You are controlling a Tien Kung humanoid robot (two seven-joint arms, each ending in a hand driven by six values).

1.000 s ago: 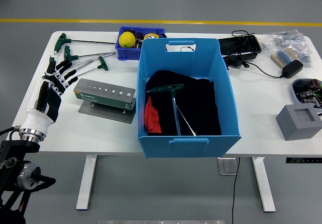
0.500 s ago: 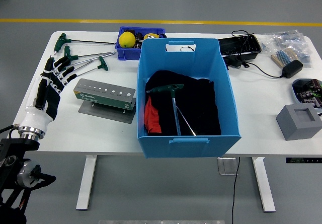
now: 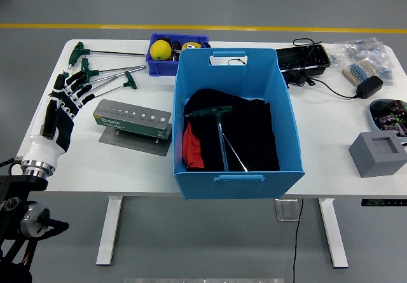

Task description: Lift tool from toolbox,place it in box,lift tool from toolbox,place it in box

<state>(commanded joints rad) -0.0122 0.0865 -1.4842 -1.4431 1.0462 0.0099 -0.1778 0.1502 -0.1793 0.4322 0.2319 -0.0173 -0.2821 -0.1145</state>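
Left hand (image 3: 63, 105) hovers w/ fingers spread, empty, near T-handle wrenches (image 3: 105, 73) at far left, prob. lining up a grab. One wrench (image 3: 219, 133) already lies in blue box (image 3: 289, 130).

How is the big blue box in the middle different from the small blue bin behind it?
The big blue box is light blue, tall and wide, with handle slots; the small blue bin is darker, low and much smaller. The box holds dark and red cloth with a green-handled T-wrench on it; the bin holds a yellow ball and small items. The box reaches the table's near edge; the bin sits by the far edge. Both are open-topped blue plastic.
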